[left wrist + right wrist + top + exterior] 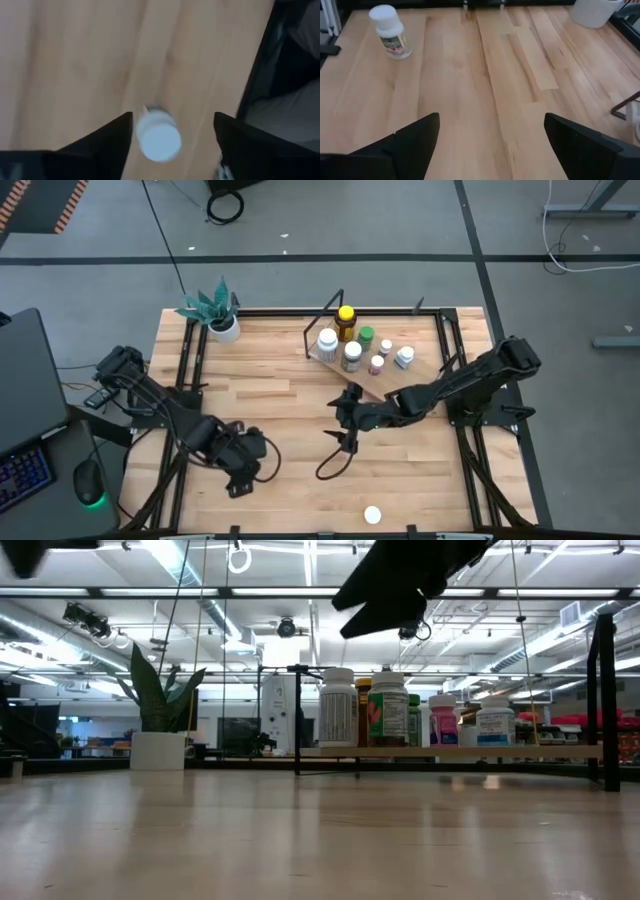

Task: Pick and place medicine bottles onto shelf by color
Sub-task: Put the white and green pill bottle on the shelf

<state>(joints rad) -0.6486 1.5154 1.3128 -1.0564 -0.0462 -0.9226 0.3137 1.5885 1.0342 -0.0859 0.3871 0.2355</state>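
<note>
**Most bottles shelved, at least two left on the worktop**

Counting on the shelf (450,751), at the far side of the worktop (280,395): seven medicine bottles standing close together. Among them, an amber bottle with a yellow cap (346,320) at the back, a green-capped bottle (366,337) just beside it, a pinkish bottle (377,364) nearer the front, and white-capped ones around these. Hard to say from here whether any real grouping by colour has been made; looks mixed rather than sorted.

Not yet shelved: a white-capped bottle (373,515) near the worktop's front edge, well apart from both arms, and another white-capped bottle (159,137) standing on the wood below the left claw (172,120).

Left claw, at the front left of the worktop: fingers spread, one close beside that bottle, the other clearly off it, so no grip. Right claw (491,117), mid-worktop just in front of the shelf: fingers wide apart, nothing between them but bare planks.

Judged well past halfway. Remaining: carrying over the two loose bottles, and perhaps regrouping by colour.
</note>
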